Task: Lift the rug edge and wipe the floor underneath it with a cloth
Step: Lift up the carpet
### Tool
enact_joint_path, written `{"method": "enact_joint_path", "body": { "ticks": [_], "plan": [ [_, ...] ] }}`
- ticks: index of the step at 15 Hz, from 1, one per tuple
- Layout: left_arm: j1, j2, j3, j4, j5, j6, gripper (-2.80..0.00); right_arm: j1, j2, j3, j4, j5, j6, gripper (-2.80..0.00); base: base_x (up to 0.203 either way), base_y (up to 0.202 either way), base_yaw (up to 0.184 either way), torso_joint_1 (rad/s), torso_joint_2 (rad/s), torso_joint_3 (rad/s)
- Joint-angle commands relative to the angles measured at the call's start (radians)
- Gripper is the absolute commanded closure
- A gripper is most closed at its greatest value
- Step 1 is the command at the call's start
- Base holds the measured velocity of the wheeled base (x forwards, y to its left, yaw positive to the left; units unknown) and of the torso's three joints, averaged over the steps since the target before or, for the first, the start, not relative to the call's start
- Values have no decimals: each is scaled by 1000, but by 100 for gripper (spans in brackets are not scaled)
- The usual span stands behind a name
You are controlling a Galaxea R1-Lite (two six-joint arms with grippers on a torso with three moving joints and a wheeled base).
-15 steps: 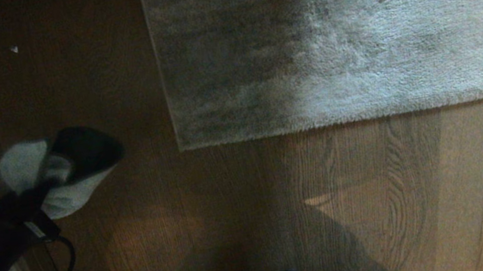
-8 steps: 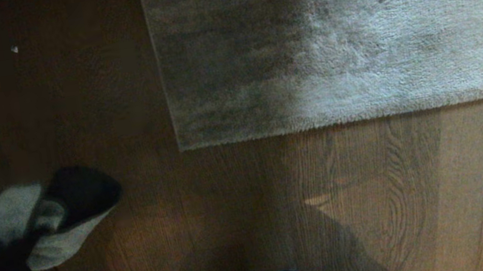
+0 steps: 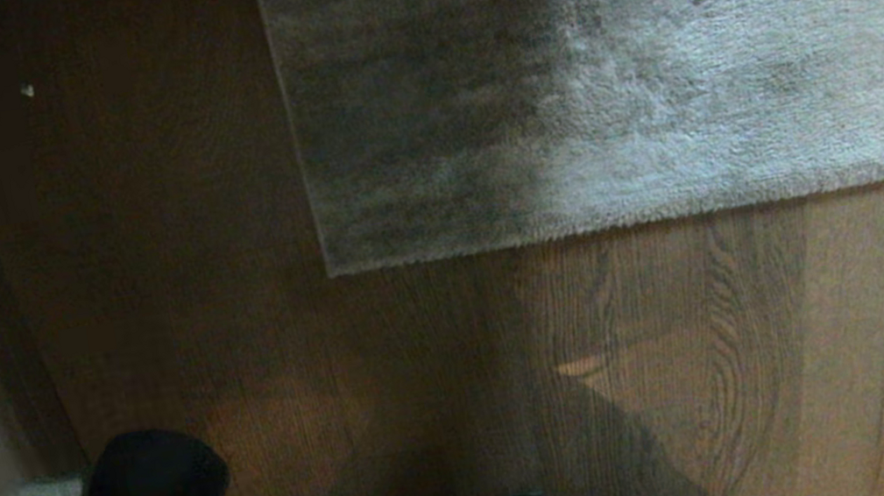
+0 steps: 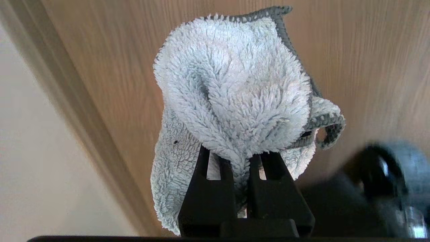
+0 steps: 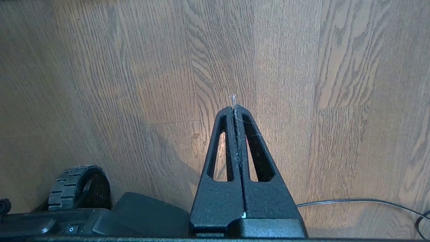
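Fluffy pale grey-white cloth [image 4: 231, 90], pinched in the left gripper [image 4: 239, 158], has retreated toward the robot, away from the flat grey-beige rug edge [image 3: 581, 228], suggesting wiping is over.

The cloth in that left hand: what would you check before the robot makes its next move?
1. Cloth pinched firmly in the left hand: ok.
2. Rug edge lifted off the floor: not ok, it lies flat.
3. Right hand free to lift the rug: ok, shut and empty.
4. Left hand near the rug: not ok, it is at the lower left, well apart.
5. Floor under the rug clean: cannot tell, hidden.
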Motion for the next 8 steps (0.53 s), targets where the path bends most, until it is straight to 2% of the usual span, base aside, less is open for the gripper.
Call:
{"method": "enact_joint_path", "body": {
  "ticks": [1,5,8],
  "plan": [
    [9,-185,3,162,3,-1,0,0,0,0,0,0,1,0,0,0,0,0,0,0],
    [55,-387,4,409,-2,-4,0,0,0,0,0,0,1,0,0,0,0,0,0,0],
    [64,-443,4,470,-3,-20,0,0,0,0,0,0,1,0,0,0,0,0,0,0]
  ]
}}
